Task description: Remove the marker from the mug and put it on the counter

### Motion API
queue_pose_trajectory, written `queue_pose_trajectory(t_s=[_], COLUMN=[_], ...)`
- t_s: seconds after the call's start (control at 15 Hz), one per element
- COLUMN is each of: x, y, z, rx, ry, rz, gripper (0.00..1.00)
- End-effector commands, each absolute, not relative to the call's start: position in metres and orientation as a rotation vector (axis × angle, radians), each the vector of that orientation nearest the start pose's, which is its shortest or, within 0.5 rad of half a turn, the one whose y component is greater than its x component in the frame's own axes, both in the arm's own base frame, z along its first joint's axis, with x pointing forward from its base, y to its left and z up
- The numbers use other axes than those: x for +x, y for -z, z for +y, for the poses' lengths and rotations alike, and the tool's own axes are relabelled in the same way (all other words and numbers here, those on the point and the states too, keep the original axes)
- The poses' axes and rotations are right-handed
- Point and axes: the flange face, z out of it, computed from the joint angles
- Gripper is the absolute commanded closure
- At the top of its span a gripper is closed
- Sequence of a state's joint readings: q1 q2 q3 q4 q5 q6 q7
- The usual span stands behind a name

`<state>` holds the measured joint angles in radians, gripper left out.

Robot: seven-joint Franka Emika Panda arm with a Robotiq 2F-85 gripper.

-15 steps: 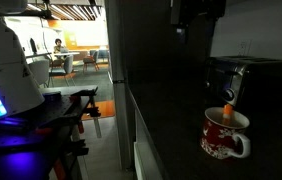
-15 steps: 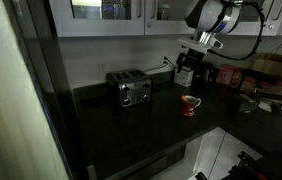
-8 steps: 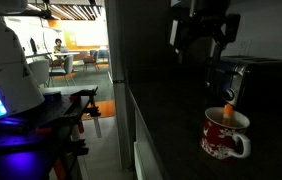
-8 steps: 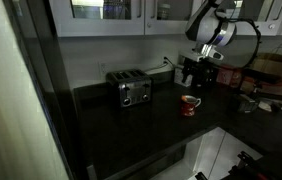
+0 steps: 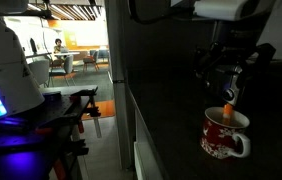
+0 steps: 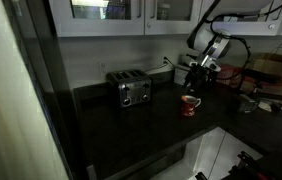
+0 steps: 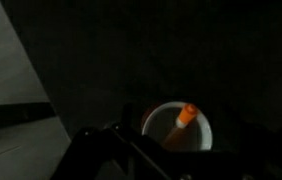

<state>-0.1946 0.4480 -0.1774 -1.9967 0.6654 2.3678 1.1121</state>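
Note:
The red mug (image 5: 224,137) with white patterning stands on the dark counter (image 6: 131,132). The orange-red marker (image 5: 230,110) stands tilted inside it, tip up. My gripper (image 5: 228,78) hangs right above the mug with its fingers spread, open and empty, a little above the marker's tip. In an exterior view the gripper (image 6: 197,80) is above the mug (image 6: 190,104). The wrist view looks straight down into the mug's white inside (image 7: 178,128), with the marker (image 7: 186,115) leaning toward its rim; my fingers are only dark shapes at the bottom.
A silver toaster (image 6: 133,91) stands on the counter, away from the mug. A dark boxy appliance (image 5: 266,75) is behind the gripper. Jars and a paper bag (image 6: 271,72) crowd the counter's far end. The counter edge (image 5: 131,110) drops to the floor.
The gripper has come down from high above to just over the mug and marker, staying open. The mug and marker have not moved.

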Motion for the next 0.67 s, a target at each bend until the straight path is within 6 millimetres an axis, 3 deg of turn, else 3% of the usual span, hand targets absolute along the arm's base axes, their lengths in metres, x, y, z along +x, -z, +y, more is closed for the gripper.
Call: queue_pose_trajectory(t_s=[0.0, 0.13, 0.27, 0.33, 0.47, 0.6], x=[0.576, 0.577, 0.576, 0.575, 0.572, 0.571], y=[-0.230, -0.224, -0.218, -0.216, -0.212, -0.211], z=[-0.220, -0.225, -0.229, -0.231, -0.234, -0.239], rx=[-1.310, -1.244, -1.204, -1.196, -1.170, -1.135], ry=[-0.271, -0.283, -0.300, -0.298, -0.283, -0.239], rz=[2.426, 2.455, 2.475, 2.486, 2.511, 2.532], gripper=[0.16, 0.21, 0.31, 0.41, 0.35, 0.37])
